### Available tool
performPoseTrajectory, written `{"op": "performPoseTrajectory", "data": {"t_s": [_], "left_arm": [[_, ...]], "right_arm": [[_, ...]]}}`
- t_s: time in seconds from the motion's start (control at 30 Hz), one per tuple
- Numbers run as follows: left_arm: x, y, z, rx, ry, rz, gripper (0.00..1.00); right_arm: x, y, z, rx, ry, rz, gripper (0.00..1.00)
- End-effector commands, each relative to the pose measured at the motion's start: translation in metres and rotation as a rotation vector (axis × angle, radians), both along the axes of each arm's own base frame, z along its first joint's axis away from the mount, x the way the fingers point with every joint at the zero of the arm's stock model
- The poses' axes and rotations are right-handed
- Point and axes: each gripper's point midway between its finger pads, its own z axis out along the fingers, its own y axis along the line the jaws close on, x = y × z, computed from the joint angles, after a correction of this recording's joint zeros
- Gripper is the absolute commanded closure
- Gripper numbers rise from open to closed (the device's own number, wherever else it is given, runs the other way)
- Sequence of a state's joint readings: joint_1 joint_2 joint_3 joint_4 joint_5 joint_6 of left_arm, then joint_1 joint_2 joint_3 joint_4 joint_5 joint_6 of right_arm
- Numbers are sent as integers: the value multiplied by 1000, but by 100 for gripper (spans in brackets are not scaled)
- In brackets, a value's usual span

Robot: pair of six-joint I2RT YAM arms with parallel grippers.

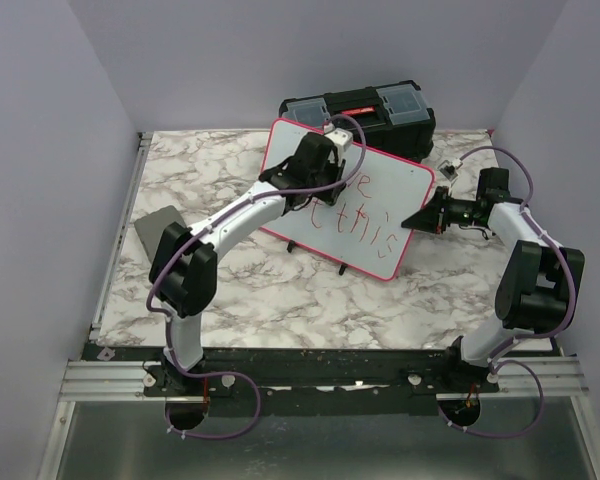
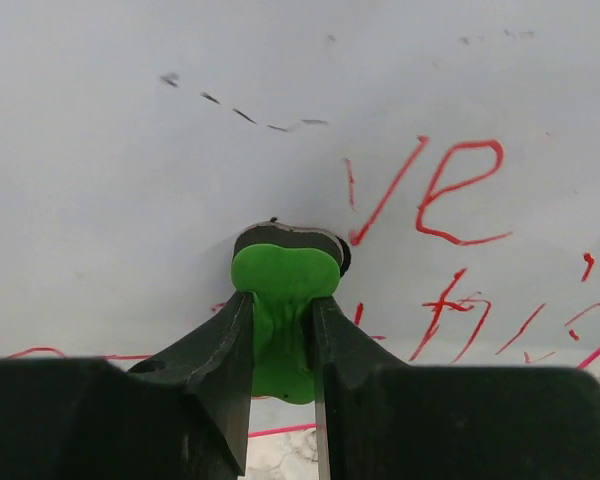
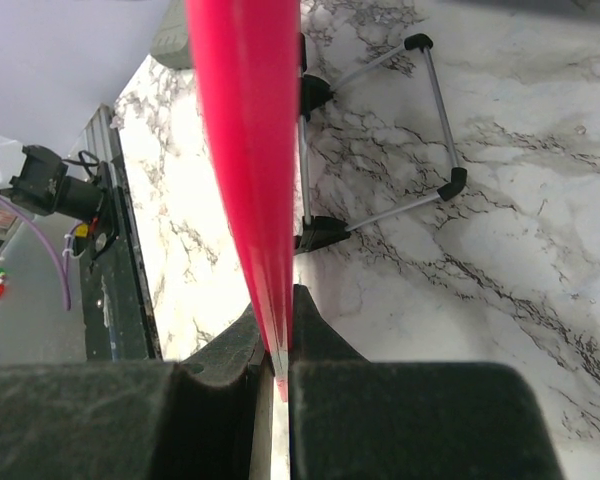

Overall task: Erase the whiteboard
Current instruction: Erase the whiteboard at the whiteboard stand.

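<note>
Clenched black fingers of my left gripper (image 2: 282, 312) fill the near edge, pinching a small green eraser (image 2: 283, 275). Its dark pad presses flat on the large white whiteboard with a pink-red rim (image 2: 130, 200). Red handwriting (image 2: 460, 190) lies just right of the pad. My right gripper (image 3: 278, 335) is clamped on that rim at the board's right edge. Thin wire legs with black feet (image 3: 452, 183) prop the board toward the back of the marble-patterned table (image 1: 280, 300). My left arm (image 1: 235, 215) crosses the board's left half and hides part of the writing. Just behind the board sits a black toolbox with clear-lidded trays (image 1: 380, 105). Well apart at the left lies a grey flat pad (image 1: 155, 228).
</note>
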State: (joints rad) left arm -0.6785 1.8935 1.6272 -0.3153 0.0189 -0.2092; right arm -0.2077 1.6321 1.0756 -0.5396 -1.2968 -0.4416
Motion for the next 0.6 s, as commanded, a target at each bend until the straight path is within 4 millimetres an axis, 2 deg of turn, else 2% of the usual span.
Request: {"op": "performPoseTrajectory", "data": {"t_s": [0.0, 0.1, 0.23, 0.33, 0.43, 0.57], "left_arm": [[32, 16, 21, -2, -21, 72, 100], [37, 1, 41, -26, -44, 56, 100], [26, -22, 45, -53, -39, -9, 100], [11, -34, 31, -43, -16, -46, 100], [-5, -37, 12, -38, 11, -62, 100], [-24, -31, -19, -15, 51, -63, 100]], "right_arm": [[0, 5, 21, 25, -118, 43, 99], [0, 5, 22, 23, -122, 42, 99], [0, 4, 21, 23, -119, 42, 99], [1, 4, 21, 21, -120, 41, 99], [1, 4, 21, 21, -121, 41, 99], [0, 5, 21, 23, -123, 43, 99]]}}
